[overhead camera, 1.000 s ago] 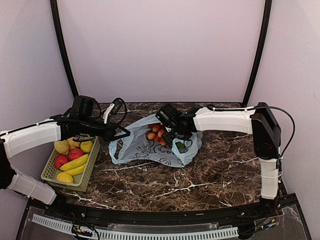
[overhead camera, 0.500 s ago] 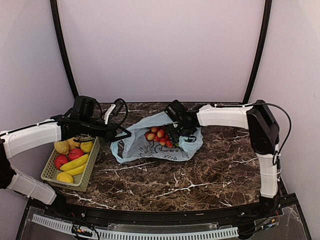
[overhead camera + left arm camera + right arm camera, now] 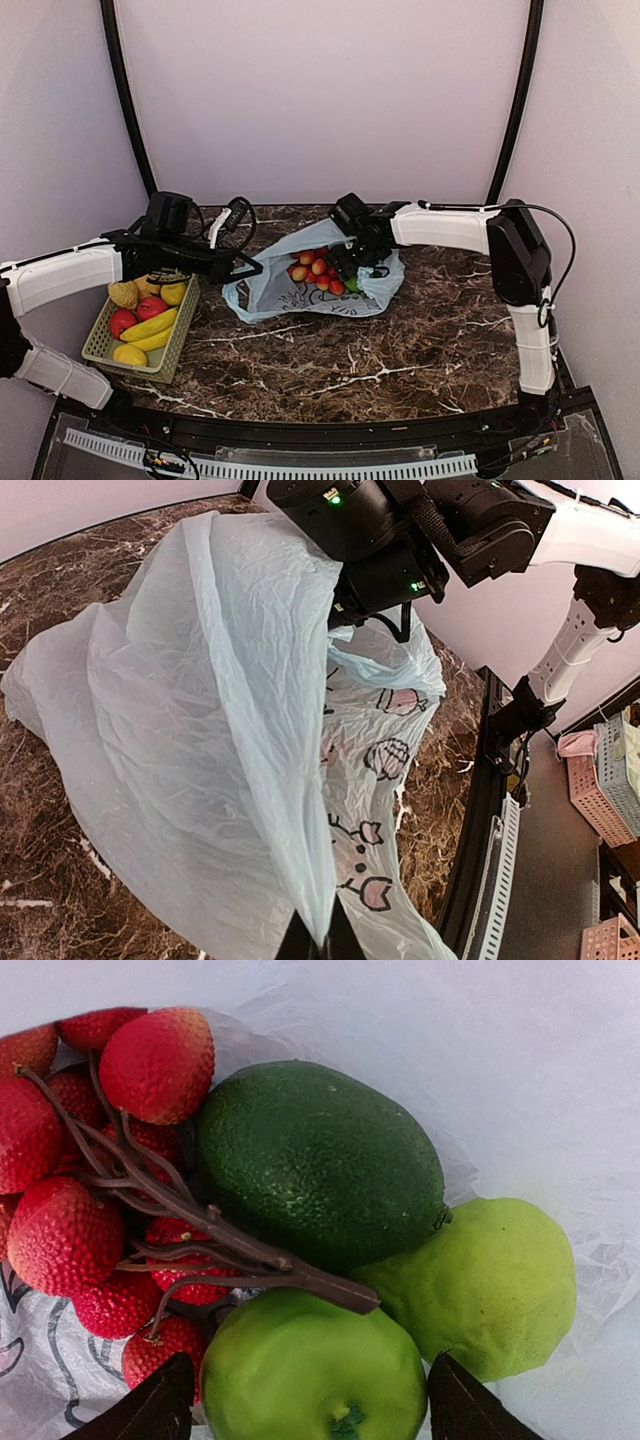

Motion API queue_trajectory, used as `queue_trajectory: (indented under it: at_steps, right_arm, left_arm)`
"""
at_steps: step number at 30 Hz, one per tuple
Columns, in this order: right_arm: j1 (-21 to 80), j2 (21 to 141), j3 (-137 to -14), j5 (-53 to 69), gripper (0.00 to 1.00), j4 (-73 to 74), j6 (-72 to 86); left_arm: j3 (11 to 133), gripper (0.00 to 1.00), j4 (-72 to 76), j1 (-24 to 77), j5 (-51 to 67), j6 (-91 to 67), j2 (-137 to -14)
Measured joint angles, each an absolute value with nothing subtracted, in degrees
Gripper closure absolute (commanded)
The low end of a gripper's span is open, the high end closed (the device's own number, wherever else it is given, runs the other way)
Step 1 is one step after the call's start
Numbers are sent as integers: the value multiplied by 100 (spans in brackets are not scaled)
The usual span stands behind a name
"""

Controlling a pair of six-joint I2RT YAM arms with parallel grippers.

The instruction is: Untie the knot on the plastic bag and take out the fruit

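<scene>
many fruit lie inside the plastic bag

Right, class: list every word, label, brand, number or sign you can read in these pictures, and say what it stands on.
No readable text anywhere.
The plastic bag: only a dark drawn print of flowers and dots, no letters.
The fruit in the bag and the basket: no stickers or labels visible.

Top view looks down from behind over the table; left wrist skims the plastic bag closely; right wrist hovers tight over the fruit inside it.
</scene>
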State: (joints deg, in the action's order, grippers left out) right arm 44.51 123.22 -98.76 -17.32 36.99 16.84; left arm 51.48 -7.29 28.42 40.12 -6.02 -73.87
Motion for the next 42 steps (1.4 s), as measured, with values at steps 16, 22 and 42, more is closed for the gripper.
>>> queue_trajectory:
  at_steps: [16, 22, 42]
  right_arm:
    - [4429, 12648, -10497, -1647, 57, 4268, 1835]
    - [4429, 12643, -10492, -1594, 62, 4263, 1833]
    - [5284, 9992, -8499, 307, 61, 2943, 1638]
  left_arm:
    - [5148, 99, -729, 2853, 4007, -600, -7295]
    - [5148, 99, -729, 2853, 4007, -602, -7293]
    - [5148, 99, -740, 2912, 3835, -598, -7249]
